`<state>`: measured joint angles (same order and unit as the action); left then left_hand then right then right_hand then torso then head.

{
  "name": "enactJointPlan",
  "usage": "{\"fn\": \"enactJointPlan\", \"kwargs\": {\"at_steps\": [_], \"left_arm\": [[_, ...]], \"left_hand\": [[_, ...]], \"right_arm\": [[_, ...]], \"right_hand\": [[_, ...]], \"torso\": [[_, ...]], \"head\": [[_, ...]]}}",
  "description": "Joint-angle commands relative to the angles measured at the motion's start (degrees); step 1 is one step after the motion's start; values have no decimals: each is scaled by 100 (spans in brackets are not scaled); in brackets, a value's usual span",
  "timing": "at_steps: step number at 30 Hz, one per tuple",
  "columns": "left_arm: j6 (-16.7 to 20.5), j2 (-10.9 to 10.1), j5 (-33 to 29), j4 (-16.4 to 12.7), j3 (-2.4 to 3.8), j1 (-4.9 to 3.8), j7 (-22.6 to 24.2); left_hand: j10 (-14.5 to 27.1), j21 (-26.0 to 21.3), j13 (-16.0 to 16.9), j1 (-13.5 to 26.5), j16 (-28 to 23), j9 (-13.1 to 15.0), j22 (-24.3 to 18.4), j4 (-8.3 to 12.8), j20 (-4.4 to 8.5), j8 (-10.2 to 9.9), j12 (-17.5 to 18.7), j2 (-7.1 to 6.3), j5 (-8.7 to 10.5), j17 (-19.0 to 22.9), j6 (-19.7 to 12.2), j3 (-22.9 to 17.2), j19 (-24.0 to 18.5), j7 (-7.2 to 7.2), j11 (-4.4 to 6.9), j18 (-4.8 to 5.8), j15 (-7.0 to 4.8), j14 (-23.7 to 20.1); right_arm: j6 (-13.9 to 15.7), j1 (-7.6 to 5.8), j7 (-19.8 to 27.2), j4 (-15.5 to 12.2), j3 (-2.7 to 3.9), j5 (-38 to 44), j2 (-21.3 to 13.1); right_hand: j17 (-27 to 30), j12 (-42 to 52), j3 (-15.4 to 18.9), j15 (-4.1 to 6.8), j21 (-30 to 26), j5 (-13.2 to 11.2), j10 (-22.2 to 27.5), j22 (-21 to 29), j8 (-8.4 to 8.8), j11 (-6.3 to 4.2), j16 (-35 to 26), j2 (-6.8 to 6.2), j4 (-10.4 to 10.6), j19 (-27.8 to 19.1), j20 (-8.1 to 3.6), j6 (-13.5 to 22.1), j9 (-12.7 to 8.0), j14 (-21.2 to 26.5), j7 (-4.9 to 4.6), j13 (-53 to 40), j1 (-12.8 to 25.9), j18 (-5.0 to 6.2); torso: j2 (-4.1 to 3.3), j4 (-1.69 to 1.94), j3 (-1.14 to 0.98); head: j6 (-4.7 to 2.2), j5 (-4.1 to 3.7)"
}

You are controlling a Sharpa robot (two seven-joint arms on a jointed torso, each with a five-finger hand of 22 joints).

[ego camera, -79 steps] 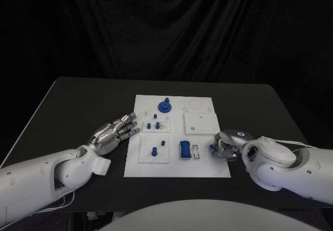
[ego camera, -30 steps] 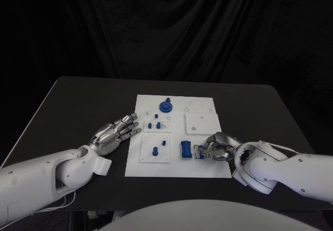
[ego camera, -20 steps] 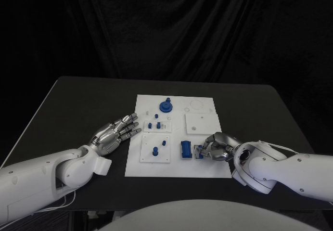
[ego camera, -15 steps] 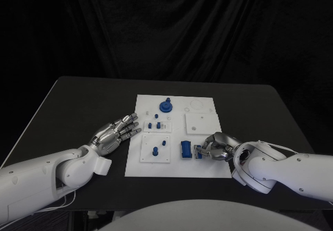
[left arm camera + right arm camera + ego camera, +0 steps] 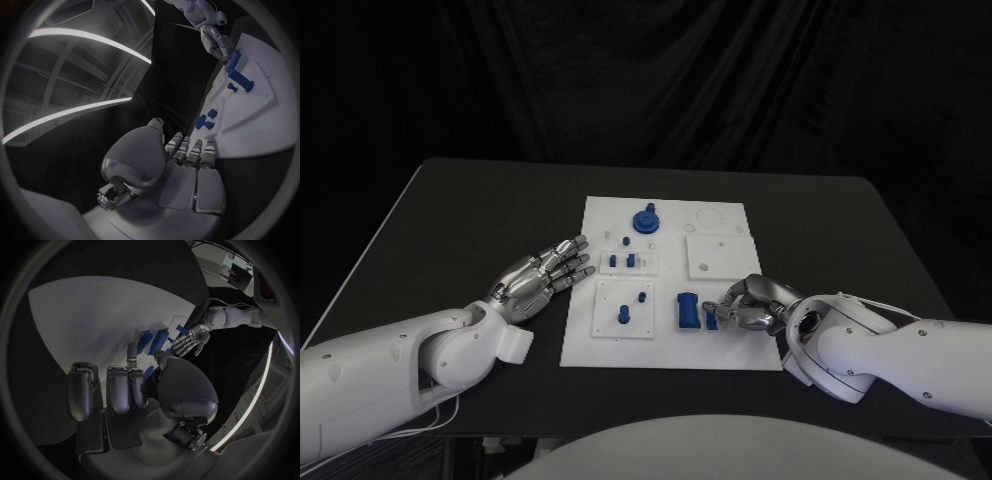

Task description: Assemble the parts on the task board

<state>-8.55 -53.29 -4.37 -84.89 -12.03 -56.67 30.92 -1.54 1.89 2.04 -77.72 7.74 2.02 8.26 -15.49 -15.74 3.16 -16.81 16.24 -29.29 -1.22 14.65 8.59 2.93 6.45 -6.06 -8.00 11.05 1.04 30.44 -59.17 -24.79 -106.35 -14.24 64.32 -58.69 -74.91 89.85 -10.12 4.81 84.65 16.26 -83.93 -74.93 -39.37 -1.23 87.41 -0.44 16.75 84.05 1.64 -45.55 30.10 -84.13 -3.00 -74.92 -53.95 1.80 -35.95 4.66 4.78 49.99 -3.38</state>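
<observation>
Near the front right of the white task board, the right hand pinched a small blue part just beside a larger upright blue block. That piece looked rigid, light and probably slick plastic, best taken by its flat sides. Beside the board's left edge, the left hand lay with fingers spread, holding nothing.

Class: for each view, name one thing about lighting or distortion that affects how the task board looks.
Head view: the task board is evenly lit and stands out against black table and backdrop. Left wrist view: fisheye curves the board's edges. Right wrist view: the board looks grey and bulging, with the right hand in shade.
</observation>
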Motion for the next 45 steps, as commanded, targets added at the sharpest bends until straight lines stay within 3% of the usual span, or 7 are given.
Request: {"fn": "enactJointPlan", "kwargs": {"at_steps": [1, 8, 15, 20, 25, 30, 45], "left_arm": [[-41, 6, 6, 0, -6, 24, 3], [-35, -11, 6, -11, -6, 32, 6], [-22, -35, 6, -24, -6, 37, 6], [-16, -42, 6, -30, -6, 39, 1], [-15, -37, 6, -32, -6, 40, 0], [-14, -34, 6, -35, -6, 41, -4], [-18, -21, 6, -26, -6, 42, -4]], "left_hand": [[-21, 9, 8, -80, 24, 7, -10, 3, -37, 27, -39, 4, -32, -8, 8, -30, 10, 35, -26, -90, 26, 7], [-21, 9, 8, -81, 26, 8, -8, 3, -37, 28, -38, 5, -32, -9, 11, -31, 11, 38, -24, -90, 26, 7], [-22, 9, 8, -83, 29, 9, -8, 3, -37, 31, -43, 6, -32, -9, 18, -34, 11, 51, -17, -91, 26, 8], [-22, 9, 8, -83, 29, 9, -8, 3, -37, 31, -43, 6, -32, -9, 18, -34, 11, 51, -17, -91, 26, 8], [-22, 9, 8, -83, 29, 9, -8, 3, -37, 31, -43, 6, -32, -9, 18, -34, 11, 51, -17, -91, 26, 8], [-22, 9, 8, -83, 29, 9, -8, 3, -37, 31, -43, 6, -32, -9, 18, -34, 11, 51, -17, -91, 26, 8], [-24, 11, 9, -86, 31, 11, -3, 4, -36, 36, -52, 2, -34, -9, 29, -35, 14, 58, -16, -92, 24, 9]], "right_arm": [[147, 13, 116, -26, 0, 3, -28], [220, 13, 216, -112, -2, 3, -154], [158, 22, 245, -240, -4, 3, -310], [3, 58, 212, -314, -5, 40, -403], [-127, 89, 156, -327, -5, 177, -416], [-240, 101, 117, -327, -5, 220, -402], [-343, 110, 67, -262, -5, 242, -319]], "right_hand": [[-834, 15, 33, 2, -10, 25, -607, -1318, 11, -8, -16, 30, -17, 352, -8, -58, 20, -468, 18, -1508, 16, -36], [-868, 15, 119, 21, 13, 486, -607, -1326, -18, -30, 5, 71, -48, 362, -26, -81, 131, -474, 41, -1508, -217, -42], [-864, 15, 159, 29, 12, 618, -607, -1325, -54, -38, 7, 34, -99, 361, -35, -70, 218, -473, 49, -1508, -438, -42], [-855, 15, 212, 51, 1, 692, -607, -1321, -217, -66, 7, -42, -238, 355, -51, -64, 415, -470, 85, -1508, -777, -38], [-870, 15, 358, 87, -25, 428, -607, -1313, -497, -108, 15, -104, -331, 342, -83, -7, 713, -471, 133, -1508, -1037, -32], [-864, 15, 512, 98, -68, 81, -607, -1298, -641, -121, 15, -101, -276, 322, -95, 41, 887, -469, 147, -1508, -1065, -22], [-858, 15, 616, 109, -117, -113, -607, -1282, -743, -137, 13, -108, -311, 301, -106, 64, 1015, -467, 167, -1508, -1192, -10]], "torso": [[0, 3, -2], [0, 3, -3], [0, -8, -1], [-2, -14, -3], [2, -11, -3], [2, -9, 1], [-6, 10, -2]], "head": [[1, -2], [1, 6], [1, 16], [1, 5], [1, 3], [1, 12], [1, -9]]}}
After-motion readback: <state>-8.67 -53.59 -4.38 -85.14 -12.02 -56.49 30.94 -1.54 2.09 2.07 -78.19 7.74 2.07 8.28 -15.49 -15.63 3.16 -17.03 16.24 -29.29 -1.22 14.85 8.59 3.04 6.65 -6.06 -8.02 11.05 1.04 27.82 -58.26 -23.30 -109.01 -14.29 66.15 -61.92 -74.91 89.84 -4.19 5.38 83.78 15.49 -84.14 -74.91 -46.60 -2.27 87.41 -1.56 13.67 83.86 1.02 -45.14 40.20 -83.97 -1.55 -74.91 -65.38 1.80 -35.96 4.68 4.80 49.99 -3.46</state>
